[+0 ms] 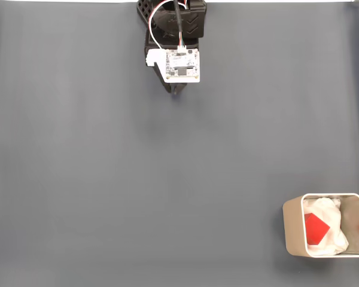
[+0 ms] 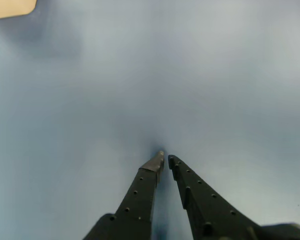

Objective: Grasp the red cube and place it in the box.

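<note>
Grey cloth point(image 1: 107, 179) spreads flat beneath me, edge to edge.

At the top of the fixed view my arm point(image 1: 175, 36) sits folded, and in the wrist view my gripper point(image 2: 166, 159) hangs over bare cloth, jaws nearly together with only a thin gap, clasping nothing. Far off at lower right, the red cube point(image 1: 315, 228) lies inside the box point(image 1: 292, 230) on crumpled white lining point(image 1: 337, 221).

From my remote seat I see a smooth, matte grey-blue worktop point(image 1: 107, 179) spreading across the fixed view (a thin pale strip point(image 1: 257, 2) runs along its top edge), and the wrist view shows the same surface.
</note>
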`<state>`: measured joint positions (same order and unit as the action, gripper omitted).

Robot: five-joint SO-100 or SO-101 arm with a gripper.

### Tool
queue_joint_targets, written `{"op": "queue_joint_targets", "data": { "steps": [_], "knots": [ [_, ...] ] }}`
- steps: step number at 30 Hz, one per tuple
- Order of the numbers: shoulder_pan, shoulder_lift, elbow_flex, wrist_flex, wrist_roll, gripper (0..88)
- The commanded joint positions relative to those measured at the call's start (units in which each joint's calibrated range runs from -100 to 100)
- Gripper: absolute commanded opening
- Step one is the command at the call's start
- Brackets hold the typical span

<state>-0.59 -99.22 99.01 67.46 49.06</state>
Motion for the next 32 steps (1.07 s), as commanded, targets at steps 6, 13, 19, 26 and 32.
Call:
{"op": "queue_joint_targets", "data": {
  "steps": [6,13,19,26,32],
  "knots": [
    [-0.4,-0.7,0.8,7.8,0.4,0.0],
    [0.0,-0.7,0.8,8.4,0.0,0.3],
    [0.0,-0.7,0.8,8.4,0.0,0.3],
    [0.0,-0.7,0.8,8.4,0.0,0.3],
    [0.0,-0.7,0.8,8.4,0.0,0.3]
  ]
}}
